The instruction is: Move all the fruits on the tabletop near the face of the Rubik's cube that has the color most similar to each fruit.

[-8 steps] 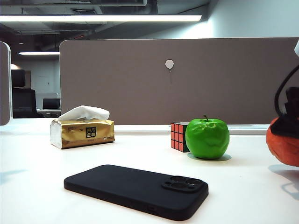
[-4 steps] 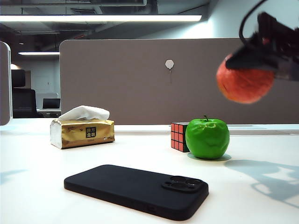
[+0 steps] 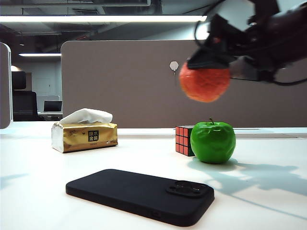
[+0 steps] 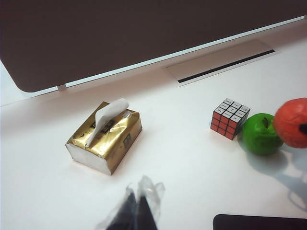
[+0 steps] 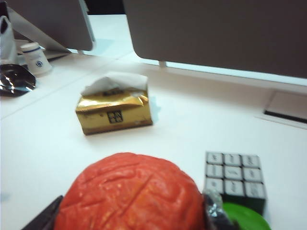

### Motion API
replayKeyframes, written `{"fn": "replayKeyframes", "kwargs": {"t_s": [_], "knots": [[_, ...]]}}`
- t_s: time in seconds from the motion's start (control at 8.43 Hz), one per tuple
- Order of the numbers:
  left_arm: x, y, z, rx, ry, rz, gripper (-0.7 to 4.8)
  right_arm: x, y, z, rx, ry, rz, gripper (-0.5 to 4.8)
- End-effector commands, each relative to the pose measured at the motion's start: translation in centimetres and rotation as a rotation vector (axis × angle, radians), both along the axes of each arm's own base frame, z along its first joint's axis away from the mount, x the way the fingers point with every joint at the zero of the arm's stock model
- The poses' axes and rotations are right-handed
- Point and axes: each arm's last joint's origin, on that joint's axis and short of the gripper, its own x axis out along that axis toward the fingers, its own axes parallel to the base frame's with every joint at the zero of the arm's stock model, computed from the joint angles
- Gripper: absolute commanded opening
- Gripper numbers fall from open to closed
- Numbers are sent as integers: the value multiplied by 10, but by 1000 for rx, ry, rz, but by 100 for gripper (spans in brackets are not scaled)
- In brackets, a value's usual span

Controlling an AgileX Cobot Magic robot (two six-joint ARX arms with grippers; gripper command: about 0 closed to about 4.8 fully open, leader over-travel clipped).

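The right gripper [image 3: 211, 60] clamps the orange-red fruit [image 3: 205, 84] aloft — the Rubik's cube [image 3: 184, 140], red face leftward, sits below; the left gripper [image 4: 136, 211], apparently closed, waits afar.

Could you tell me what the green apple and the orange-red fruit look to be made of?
The green apple looks like moulded plastic: a uniform bright green skin with hard, glossy highlights. The orange-red fruit, held in the right end effector above the apple, looks like matte foam or soft plastic: dull, with creased, wrinkled ridges. Neither can be confirmed by look alone.
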Motion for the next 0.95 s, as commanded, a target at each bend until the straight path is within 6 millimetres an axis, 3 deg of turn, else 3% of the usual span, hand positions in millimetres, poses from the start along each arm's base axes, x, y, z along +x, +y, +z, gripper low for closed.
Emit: {"fn": "replayKeyframes", "kwargs": {"t_s": [0.12,0.95], "knots": [[0,0,1,-9,-13,-5,-5,49,36,7,-5,8,11,310],[1,-1,4,-28,-37,-9,-5,84,59,7,-11,16,11,310]]}}
